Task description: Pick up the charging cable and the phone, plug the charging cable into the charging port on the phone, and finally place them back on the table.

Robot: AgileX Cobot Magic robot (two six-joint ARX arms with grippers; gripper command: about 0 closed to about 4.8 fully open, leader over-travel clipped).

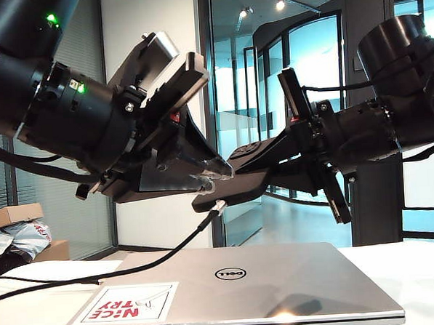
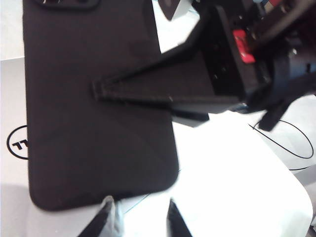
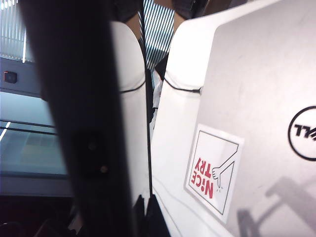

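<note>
Two bulky black arms with cylindrical housings, small green lights glowing on the left one, thin black cables looped along both. Left gripper [image 1: 216, 173] with clear wedge-shaped fingers [image 1: 206, 163] on a black block dotted with screws. Right gripper [image 1: 204, 202] matte black, flat-fingered, a red tab near its mount.

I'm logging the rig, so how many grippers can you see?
2. The left gripper hovers at left above the laptop, fingers apart; the right gripper reaches in from the right, fingers clamped on the phone.
</note>
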